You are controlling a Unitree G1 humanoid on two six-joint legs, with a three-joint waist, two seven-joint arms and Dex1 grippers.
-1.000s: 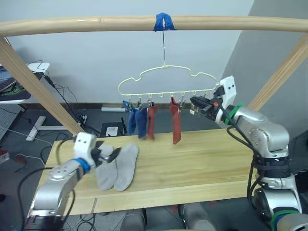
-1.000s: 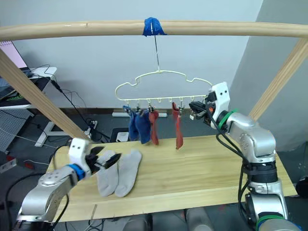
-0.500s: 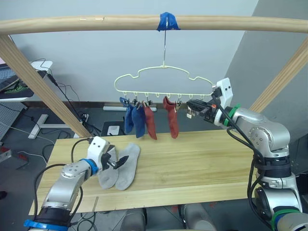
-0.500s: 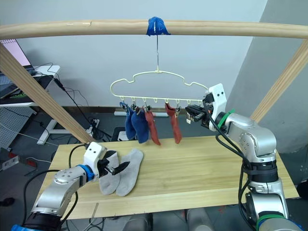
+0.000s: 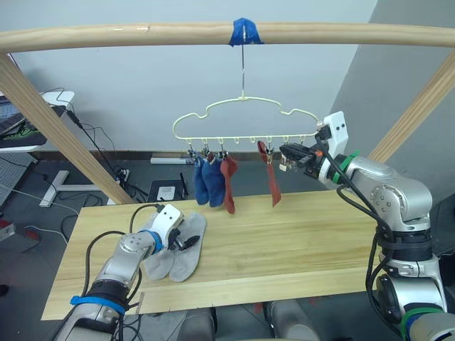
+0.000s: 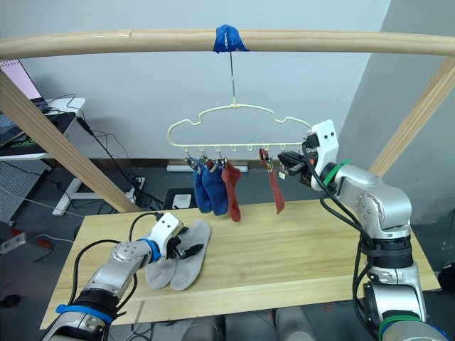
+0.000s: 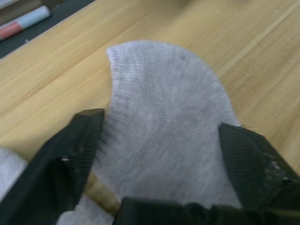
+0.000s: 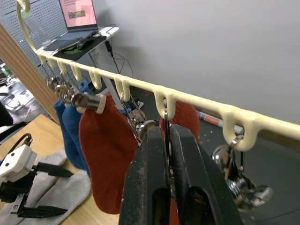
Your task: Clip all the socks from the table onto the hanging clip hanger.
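Two grey socks [image 5: 178, 247]: on table [image 5: 298, 241], below clip hanger [image 5: 245, 124].
Left gripper [image 7: 154, 140]: fingers wide — straddling nearer sock's width.
Right gripper [image 8: 168, 154]: pinched on a clip [image 8: 140, 125].

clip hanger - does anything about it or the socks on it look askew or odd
Nothing is damaged. The clip hanger carries its load unevenly: two blue socks and one red sock bunch at its left end, the other red sock hangs apart, slanted. The right tool is shut on a clip near the right end.
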